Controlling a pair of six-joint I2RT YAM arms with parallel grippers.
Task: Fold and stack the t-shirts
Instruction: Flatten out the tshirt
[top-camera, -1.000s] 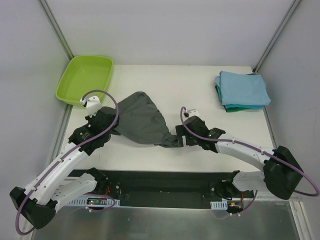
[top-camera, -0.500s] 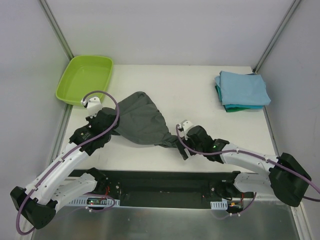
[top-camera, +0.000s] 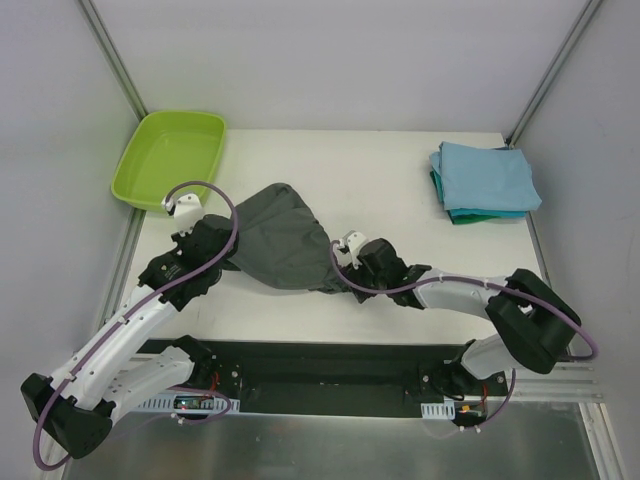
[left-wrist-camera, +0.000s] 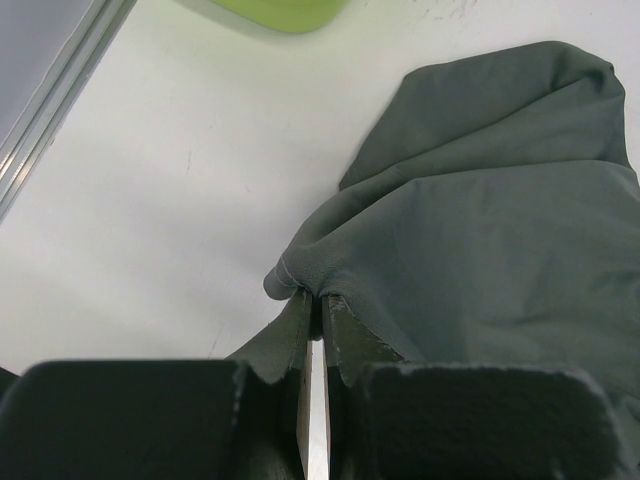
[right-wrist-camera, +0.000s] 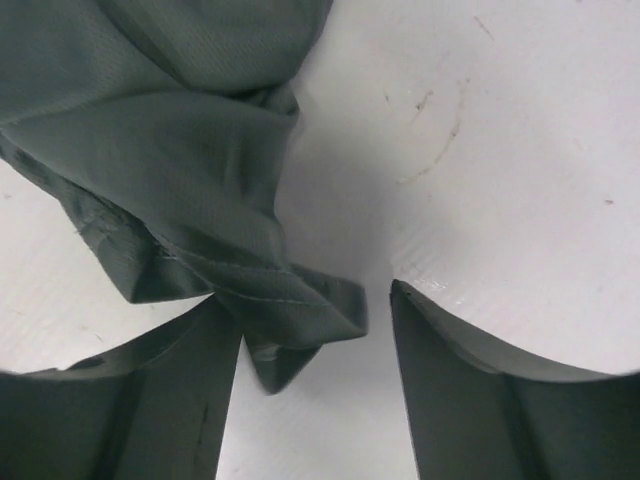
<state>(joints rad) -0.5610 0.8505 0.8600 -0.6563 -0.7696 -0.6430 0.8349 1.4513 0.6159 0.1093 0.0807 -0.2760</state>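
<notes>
A dark charcoal-grey t-shirt (top-camera: 285, 240) lies bunched on the white table, left of centre. My left gripper (top-camera: 222, 262) is shut on its left edge; the left wrist view shows the cloth (left-wrist-camera: 480, 250) pinched between the closed fingers (left-wrist-camera: 300, 330). My right gripper (top-camera: 352, 283) is open at the shirt's lower right tip. In the right wrist view a hemmed corner of the shirt (right-wrist-camera: 300, 315) lies between the open fingers (right-wrist-camera: 440, 360), against the left one. A light blue folded t-shirt (top-camera: 485, 175) sits on a teal one (top-camera: 480, 214) at the far right.
A lime-green tub (top-camera: 170, 157) sits at the table's far left corner. Metal frame posts rise at both back corners. The black base rail (top-camera: 320, 375) runs along the near edge.
My right arm has swung left and its gripper has come to the shirt's lower right tip. The left arm and the shirt have barely moved.
</notes>
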